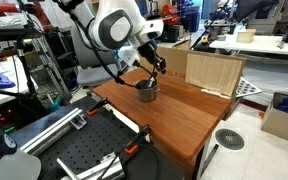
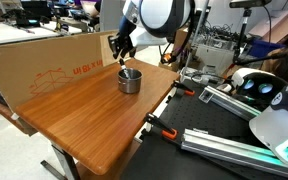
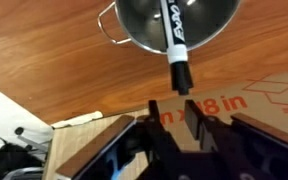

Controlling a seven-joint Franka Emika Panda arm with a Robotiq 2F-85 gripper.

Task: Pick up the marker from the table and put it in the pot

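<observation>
The silver pot [image 1: 146,91] [image 2: 130,81] stands on the reddish-brown table [image 1: 184,115] [image 2: 84,115] near its far side. In the wrist view the pot [image 3: 134,25] lies right below the camera. The black marker [image 3: 176,40], with a white label, has one end inside the pot. Its dark cap end reaches past the rim toward my fingers. My gripper [image 3: 176,108] [image 1: 156,66] [image 2: 121,50] hovers just above the pot. Its fingers are apart and do not touch the marker.
A cardboard box [image 1: 212,70] [image 2: 44,60] stands along the table's far edge, close behind the pot. A black perforated board with clamps [image 1: 84,150] [image 2: 224,150] adjoins the table. Lab clutter surrounds it.
</observation>
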